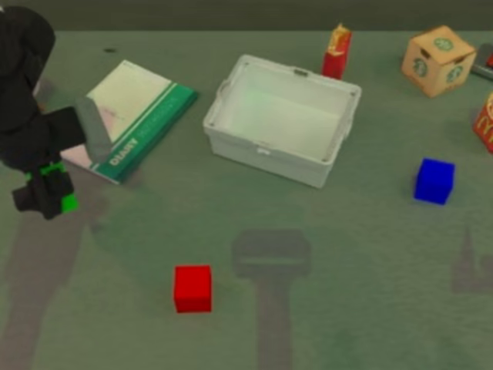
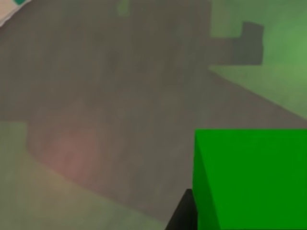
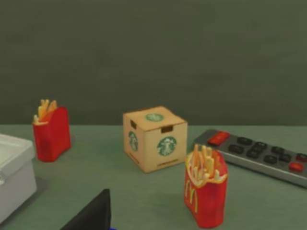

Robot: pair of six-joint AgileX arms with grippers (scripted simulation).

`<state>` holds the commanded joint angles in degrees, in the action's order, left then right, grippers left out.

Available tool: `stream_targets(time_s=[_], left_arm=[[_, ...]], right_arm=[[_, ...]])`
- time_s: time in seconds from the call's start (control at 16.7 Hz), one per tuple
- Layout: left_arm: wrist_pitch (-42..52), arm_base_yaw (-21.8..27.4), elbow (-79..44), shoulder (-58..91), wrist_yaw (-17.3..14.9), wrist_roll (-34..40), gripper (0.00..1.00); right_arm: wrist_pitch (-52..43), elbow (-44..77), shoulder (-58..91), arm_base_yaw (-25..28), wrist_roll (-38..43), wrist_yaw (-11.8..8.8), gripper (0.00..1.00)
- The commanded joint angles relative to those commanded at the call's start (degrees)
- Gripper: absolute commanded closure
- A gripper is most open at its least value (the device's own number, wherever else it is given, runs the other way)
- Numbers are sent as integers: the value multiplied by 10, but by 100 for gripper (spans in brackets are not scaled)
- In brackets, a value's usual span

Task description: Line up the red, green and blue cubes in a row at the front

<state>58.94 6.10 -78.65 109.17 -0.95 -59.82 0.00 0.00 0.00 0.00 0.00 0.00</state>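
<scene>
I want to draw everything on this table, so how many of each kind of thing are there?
Small plain cubes: 3 (red, blue, green in the left gripper)
Logo box: 1
Fries cartons: 2 ()
White bin: 1
Diary: 1
Remote: 1
Total: 9

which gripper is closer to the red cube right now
Left. The left gripper, shut on the green cube, hangs at the table's left side, left of the red cube. The right gripper is outside the top view.
</scene>
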Motion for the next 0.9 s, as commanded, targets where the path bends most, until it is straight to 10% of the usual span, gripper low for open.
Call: stream_targets(time_s=[0.42, 0.9], left_arm=[[7, 44, -13, 10, 1, 15, 100], [46, 331, -75, 36, 2, 127, 100]], right_arm=[[0, 0, 0, 0, 0, 0, 0], [0, 0, 0, 0, 0, 0, 0]])
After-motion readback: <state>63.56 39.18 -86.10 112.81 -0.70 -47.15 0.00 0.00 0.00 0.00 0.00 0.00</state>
